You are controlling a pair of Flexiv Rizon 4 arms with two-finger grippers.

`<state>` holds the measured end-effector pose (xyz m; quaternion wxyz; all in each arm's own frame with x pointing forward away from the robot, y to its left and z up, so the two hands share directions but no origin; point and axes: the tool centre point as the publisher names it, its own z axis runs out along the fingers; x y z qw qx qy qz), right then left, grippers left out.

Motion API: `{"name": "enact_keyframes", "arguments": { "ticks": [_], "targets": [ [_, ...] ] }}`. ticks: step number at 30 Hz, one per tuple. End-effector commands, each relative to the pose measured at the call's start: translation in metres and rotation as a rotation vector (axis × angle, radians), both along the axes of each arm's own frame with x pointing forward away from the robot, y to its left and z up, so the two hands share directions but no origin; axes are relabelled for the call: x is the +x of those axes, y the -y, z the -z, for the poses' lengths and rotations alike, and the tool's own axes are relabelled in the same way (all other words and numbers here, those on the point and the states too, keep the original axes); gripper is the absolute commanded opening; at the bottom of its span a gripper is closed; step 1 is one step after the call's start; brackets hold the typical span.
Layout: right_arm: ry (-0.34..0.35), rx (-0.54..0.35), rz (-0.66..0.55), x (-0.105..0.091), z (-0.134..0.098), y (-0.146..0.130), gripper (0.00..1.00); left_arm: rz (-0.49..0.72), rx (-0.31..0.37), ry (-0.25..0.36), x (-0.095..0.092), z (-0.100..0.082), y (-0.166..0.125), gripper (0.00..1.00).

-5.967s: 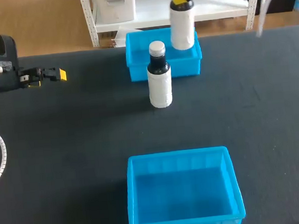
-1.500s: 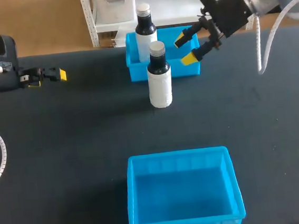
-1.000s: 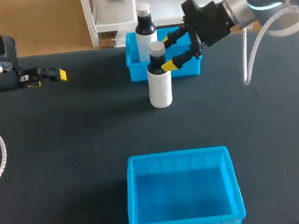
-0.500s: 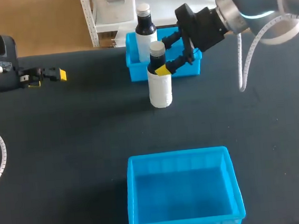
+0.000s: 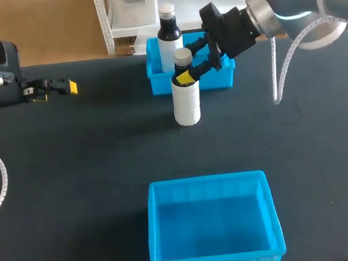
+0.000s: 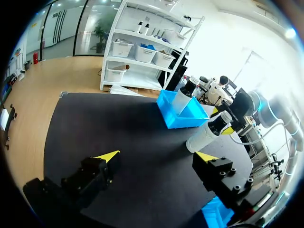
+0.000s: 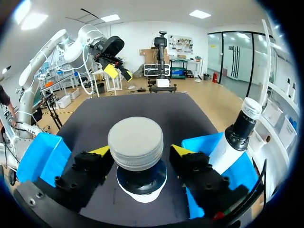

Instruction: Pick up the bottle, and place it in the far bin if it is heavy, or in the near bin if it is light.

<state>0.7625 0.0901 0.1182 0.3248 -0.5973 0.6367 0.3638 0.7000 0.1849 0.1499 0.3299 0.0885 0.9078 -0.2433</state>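
- Right wrist view: right gripper (image 7: 141, 151) has its fingers apart, with the bottle (image 7: 136, 137) upright between them, gaps either side of the neck.
- Far bin (image 5: 157, 83) lies just beyond the gripper.
- Risk: closing off-centre would tip the bottle, and a heavy one may slip from a neck grip.
- Left gripper (image 6: 157, 156) spread, well apart.

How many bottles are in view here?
2. One bottle stands in the far bin; the other bottle stands on the table before it, neck between the right hand's fingers. None seems hidden.
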Motion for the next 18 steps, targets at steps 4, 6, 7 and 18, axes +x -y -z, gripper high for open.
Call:
{"name": "enact_keyframes", "arguments": {
  "ticks": [4, 6, 7, 18],
  "targets": [
    [-0.004, 0.0, 0.002, 0.001, 0.001, 0.0, 0.45, 0.0, 0.0, 0.0, 0.0, 0.0, 0.0, 1.0],
    [-0.003, 0.001, 0.004, 0.0, 0.001, 0.0, 0.36, 0.0, 0.0, 0.0, 0.0, 0.0, 0.0, 1.0],
    [-0.003, 0.001, 0.004, 0.0, 0.0, 0.0, 0.3, 0.0, 0.0, 0.0, 0.0, 0.0, 0.0, 1.0],
    [0.028, -0.012, 0.026, -0.004, -0.024, 0.02, 0.0, 0.0, 0.0, 0.0, 0.0, 0.0, 0.0, 1.0]
  ]
}}
